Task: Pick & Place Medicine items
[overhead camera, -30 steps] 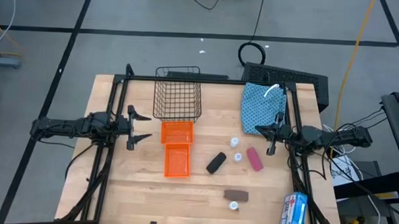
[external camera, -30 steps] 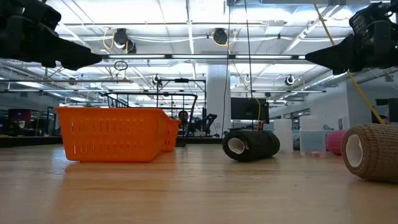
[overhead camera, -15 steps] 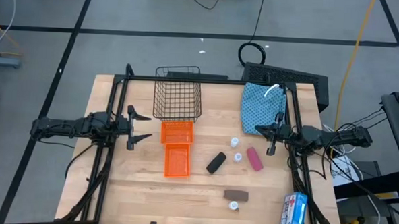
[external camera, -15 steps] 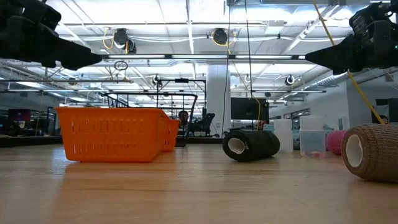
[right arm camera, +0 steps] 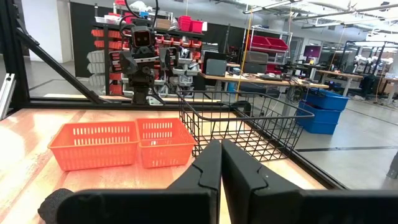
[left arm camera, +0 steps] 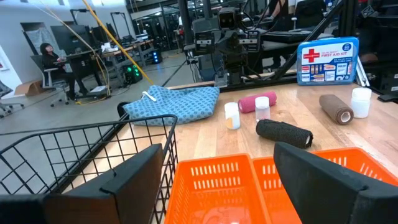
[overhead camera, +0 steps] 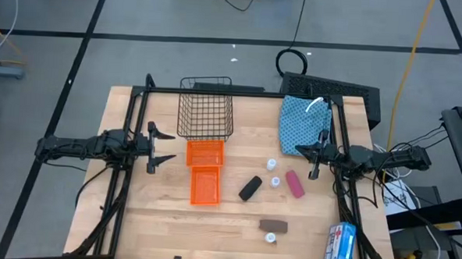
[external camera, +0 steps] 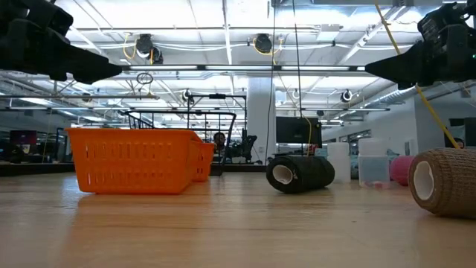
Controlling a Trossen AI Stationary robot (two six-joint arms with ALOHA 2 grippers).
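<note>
High view: medicine items scattered on the bench (overhead camera: 157,220), all right of the orange baskets (overhead camera: 205,171). Black roll (overhead camera: 249,188) nearest; two white vials (overhead camera: 272,164) and pink roll (overhead camera: 294,184) beyond; brown roll (overhead camera: 273,225) and third vial (overhead camera: 270,237) nearer the front edge; blue pouch (overhead camera: 301,123) right of the wire basket (overhead camera: 206,109). Rolls probably light, soft, grippable across the middle; vials small, hard, likely to tip or roll; pouch limp, best pinched at a fold. Left gripper (overhead camera: 154,147) left of the baskets, jaws apart, empty; right gripper (overhead camera: 316,157) by the pouch, jaws closed, empty.

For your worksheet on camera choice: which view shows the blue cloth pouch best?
The high view: the blue cloth pouch lies mostly visible from above. The left wrist view shows it flattened, far off. The low and right wrist views do not show it.
</note>
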